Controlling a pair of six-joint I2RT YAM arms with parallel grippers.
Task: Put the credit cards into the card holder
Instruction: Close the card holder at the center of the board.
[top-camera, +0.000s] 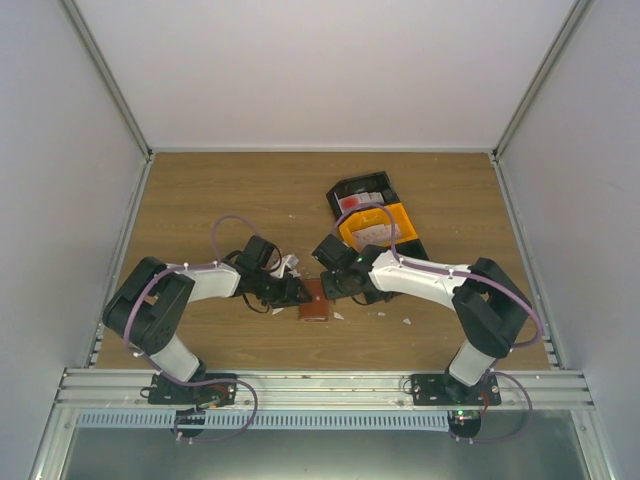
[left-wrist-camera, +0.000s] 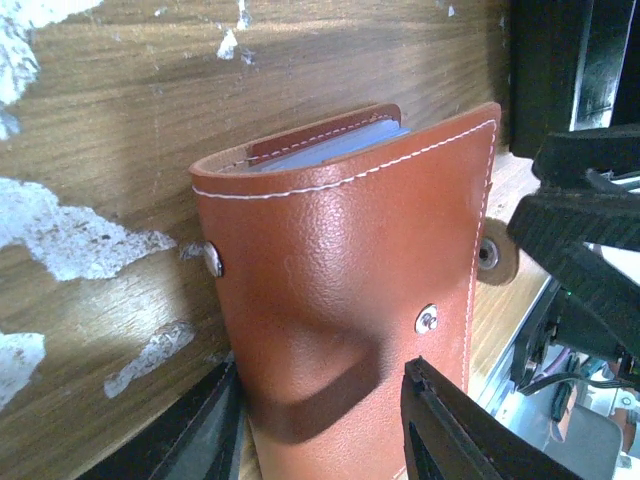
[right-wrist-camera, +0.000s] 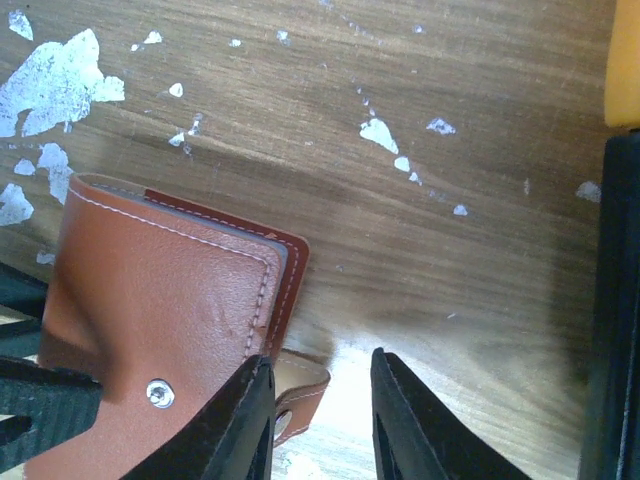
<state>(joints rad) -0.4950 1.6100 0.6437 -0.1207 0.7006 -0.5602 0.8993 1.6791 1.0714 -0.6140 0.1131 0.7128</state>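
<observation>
Overhead rear view, wrist views close on card holder (left-wrist-camera: 340, 300)

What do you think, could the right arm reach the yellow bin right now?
Probably yes: the yellow bin sits just beyond the right tool, which is open and empty beside the card holder, with nothing in between.

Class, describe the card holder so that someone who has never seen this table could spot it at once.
On the wooden table, look at the near middle. There the left claw grips the card holder, a small reddish-brown leather-look folder with white stitching and metal snaps. Unlike it, the yellow bin and black bin behind are plastic, and the scraps are white flecks.
</observation>
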